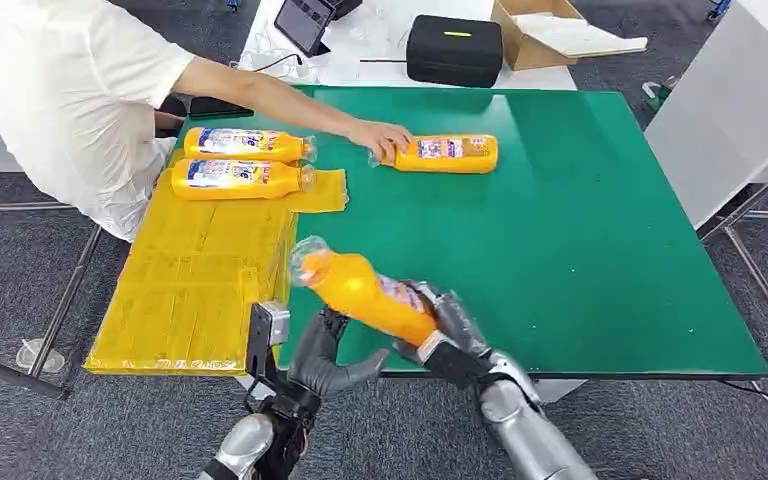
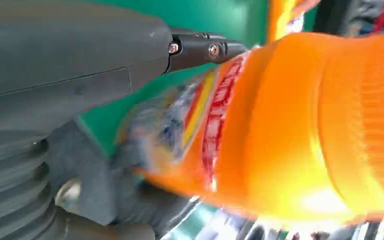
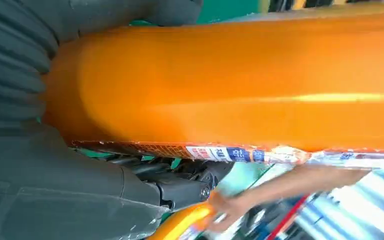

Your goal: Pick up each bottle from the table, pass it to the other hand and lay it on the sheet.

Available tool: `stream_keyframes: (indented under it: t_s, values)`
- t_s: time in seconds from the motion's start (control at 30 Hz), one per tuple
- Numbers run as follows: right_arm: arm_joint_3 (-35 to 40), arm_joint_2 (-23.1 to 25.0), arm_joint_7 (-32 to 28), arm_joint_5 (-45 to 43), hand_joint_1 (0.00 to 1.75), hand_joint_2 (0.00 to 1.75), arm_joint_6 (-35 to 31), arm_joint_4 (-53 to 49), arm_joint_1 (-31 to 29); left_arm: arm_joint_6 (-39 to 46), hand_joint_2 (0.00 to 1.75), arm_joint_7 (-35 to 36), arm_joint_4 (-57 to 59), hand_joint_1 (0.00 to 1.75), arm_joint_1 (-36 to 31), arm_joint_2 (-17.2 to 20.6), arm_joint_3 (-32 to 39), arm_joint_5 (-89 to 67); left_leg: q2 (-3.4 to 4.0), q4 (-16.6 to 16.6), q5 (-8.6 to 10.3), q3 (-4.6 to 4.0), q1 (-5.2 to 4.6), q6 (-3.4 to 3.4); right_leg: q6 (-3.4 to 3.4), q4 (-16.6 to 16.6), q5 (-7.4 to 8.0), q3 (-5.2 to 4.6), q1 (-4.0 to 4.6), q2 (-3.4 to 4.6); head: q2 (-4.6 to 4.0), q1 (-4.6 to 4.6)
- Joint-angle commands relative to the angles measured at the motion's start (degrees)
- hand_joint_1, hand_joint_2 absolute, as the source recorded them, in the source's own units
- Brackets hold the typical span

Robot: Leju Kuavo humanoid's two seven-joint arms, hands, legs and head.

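My right hand grips an orange bottle by its lower body and holds it tilted above the near edge of the green table, cap end pointing to the yellow sheet. My left hand is just left of and below the bottle, fingers spread, holding nothing. Up close, the bottle lies past the left hand, with one dark fingertip at its label. The bottle lies across the right hand. Two bottles lie on the sheet's far end.
A person stands at the far left, one hand on a third bottle lying on the table. Behind the table are a black case, a cardboard box and a tablet. A white cabinet stands right.
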Motion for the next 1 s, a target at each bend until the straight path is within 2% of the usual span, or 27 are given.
stream_keyframes:
  t_s: [0.03,0.07,0.2,0.67,0.77,0.8,0.83,0.9,0.93,0.97,1.0]
  values:
    - [8.7,0.5,-0.3,-3.3,1.75,1.75,-0.1,-0.8,-0.6,4.8,1.75,-5.9,5.3,0.0,-4.6,-1.8,0.9,-3.2,0.04,0.0,-0.19,0.47,0.02,0.02,-0.2,0.0,-0.19,0.47,0.08,-0.09,0.0,0.02]
    - [8.9,0.2,-0.3,-3.5,1.75,1.75,0.1,-1.3,-0.2,5.0,1.75,-6.2,6.3,0.0,-4.9,-2.4,1.3,-3.0,-0.04,0.0,-0.09,0.18,0.01,0.02,-0.11,0.0,-0.1,0.23,0.05,-0.09,0.0,-0.02]
    - [8.2,0.4,-0.9,-5.2,1.75,1.75,0.3,-2.5,0.5,2.2,1.75,-6.1,9.0,0.0,-5.4,-3.8,3.8,2.2,-0.04,0.0,-0.14,0.34,0.01,0.04,-0.14,0.0,-0.16,0.38,0.06,-0.14,0.0,-0.02]
    - [8.4,0.2,-0.9,-5.3,1.75,1.75,0.4,-2.3,0.3,0.9,1.75,-6.0,8.7,0.0,-5.4,-3.6,4.0,3.8,0.02,0.0,-0.09,0.17,-0.01,0.02,-0.1,0.0,-0.09,0.19,0.04,-0.05,0.0,-0.02]
    - [8.0,0.6,-0.8,-6.4,1.75,1.75,1.2,-0.6,-0.1,-5.2,1.75,-3.5,7.3,0.0,-4.7,-3.5,5.4,10.1,0.02,0.0,-0.05,0.09,-0.01,0.01,-0.08,0.0,-0.05,0.11,0.02,-0.03,0.02,-0.02]
    - [7.8,0.8,-0.9,-6.8,1.75,1.75,1.5,-0.1,-0.3,-7.6,1.75,-2.1,6.8,0.19,-4.5,-3.2,5.5,12.3,0.07,0.0,-0.11,0.24,0.0,0.01,-0.13,0.0,-0.09,0.24,0.04,-0.01,0.0,-0.02]
    - [7.6,0.9,-1.0,-6.8,1.75,1.75,1.6,0.6,-0.6,-8.8,1.75,-2.6,5.7,1.75,-4.3,-2.5,4.8,12.2,0.09,0.0,-0.17,0.35,0.0,0.02,-0.16,0.0,-0.15,0.35,0.06,-0.01,0.0,-0.02]
    - [7.0,1.2,-1.1,-7.1,1.75,1.75,1.9,1.7,-1.0,-8.4,1.75,-3.4,4.7,1.75,-4.0,-2.1,4.1,11.3,0.07,0.0,-0.07,0.15,0.0,0.0,-0.1,0.0,-0.06,0.16,0.03,0.01,0.0,-0.02]
    - [6.8,1.2,-1.2,-7.1,1.69,1.75,1.9,2.1,-1.1,-8.1,1.75,-3.7,4.4,1.75,-4.0,-2.2,4.1,11.0,0.11,0.0,-0.13,0.27,-0.01,0.01,-0.14,0.0,-0.1,0.27,0.04,0.03,0.0,-0.02]
    - [6.6,1.3,-1.2,-7.1,1.59,1.75,2.0,2.5,-1.2,-8.0,1.75,-3.8,4.1,1.75,-3.9,-2.2,4.3,11.4,0.09,0.0,-0.08,0.14,0.0,0.0,-0.1,0.0,-0.05,0.16,0.04,0.03,0.0,0.0]
    - [6.6,1.3,-1.2,-7.0,1.4,1.75,2.0,2.9,-1.2,-7.8,1.75,-4.0,3.9,1.75,-3.8,-2.2,4.6,11.6,0.12,0.0,-0.13,0.24,-0.01,0.01,-0.13,0.0,-0.09,0.24,0.04,0.04,0.0,-0.02]
